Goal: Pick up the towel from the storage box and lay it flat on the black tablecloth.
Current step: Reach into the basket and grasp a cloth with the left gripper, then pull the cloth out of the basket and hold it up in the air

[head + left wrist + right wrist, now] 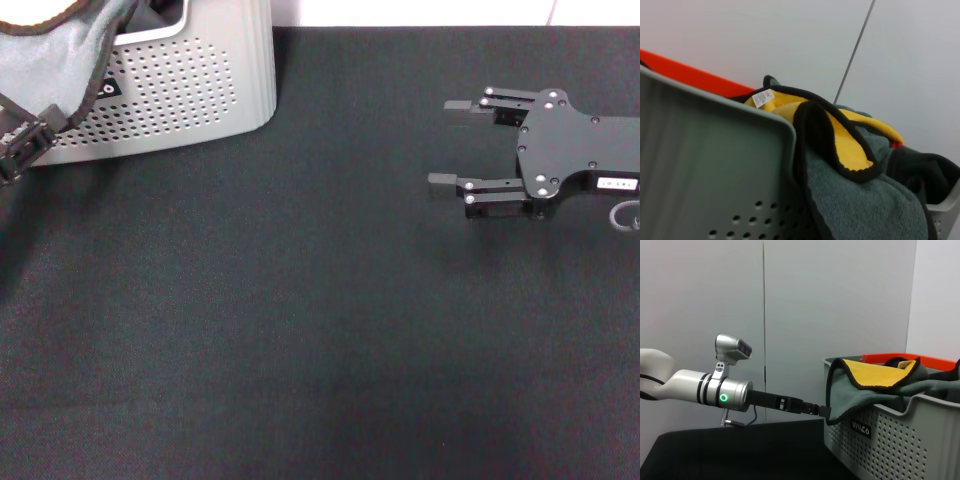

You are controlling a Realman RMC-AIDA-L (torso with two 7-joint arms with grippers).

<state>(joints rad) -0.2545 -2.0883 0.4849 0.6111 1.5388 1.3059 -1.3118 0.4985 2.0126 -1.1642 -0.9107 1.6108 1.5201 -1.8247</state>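
Two claws: the left claw (pixel 826 411) is part open at the plush yellow-and-grey towel (pixel 875 382) draped over the perforated grey storage box (pixel 190 90), the right claw (pixel 455 145) gapes empty above matte black tablecloth (pixel 300 330).

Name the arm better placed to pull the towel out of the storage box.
Left. The left gripper is already at the towel where it drapes over the storage box rim. The right gripper sits open over the black tablecloth, well away from the box.
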